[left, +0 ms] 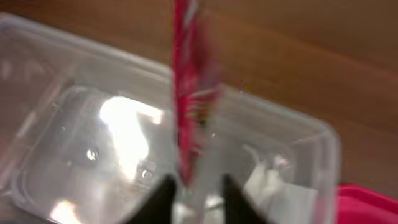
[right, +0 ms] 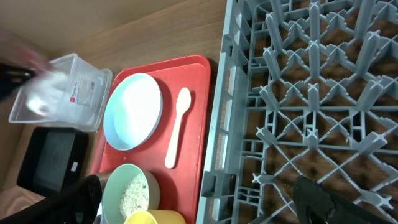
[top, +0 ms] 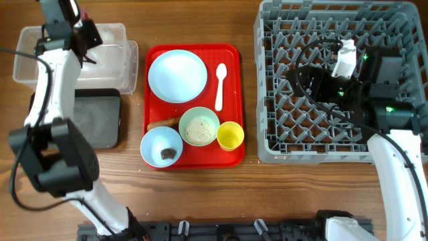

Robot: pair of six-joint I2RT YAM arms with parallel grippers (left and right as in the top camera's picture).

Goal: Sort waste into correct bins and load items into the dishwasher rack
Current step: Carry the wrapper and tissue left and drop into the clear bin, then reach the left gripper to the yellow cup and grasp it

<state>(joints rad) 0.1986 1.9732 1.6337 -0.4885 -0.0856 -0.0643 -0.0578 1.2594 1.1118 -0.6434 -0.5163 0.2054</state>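
My left gripper [left: 199,198] is opening to let go of the red-and-white snack wrapper [left: 191,93], which hangs blurred over the clear plastic tub [left: 74,143]. White crumpled tissue [left: 267,177] seems to lie in that tub [top: 114,60]. The black tray [top: 100,120] lies in front of it. On the red serving tray [top: 231,60] are the pale blue plate [top: 177,75], white spoon [top: 220,86], green bowl of rice-like grains [top: 199,127], yellow cup [top: 230,135], light blue bowl with dark crumbs [top: 161,146] and a brown stick [top: 164,123]. My right gripper [right: 202,208] is open and empty over the grey rack [top: 334,150].
The red tray sits between the bins and the rack, close to the rack's left wall [right: 217,124]. The left arm [top: 50,87] reaches along the table's left side over the black tray. Cables of the right arm [top: 314,57] loop above the rack's pegs.
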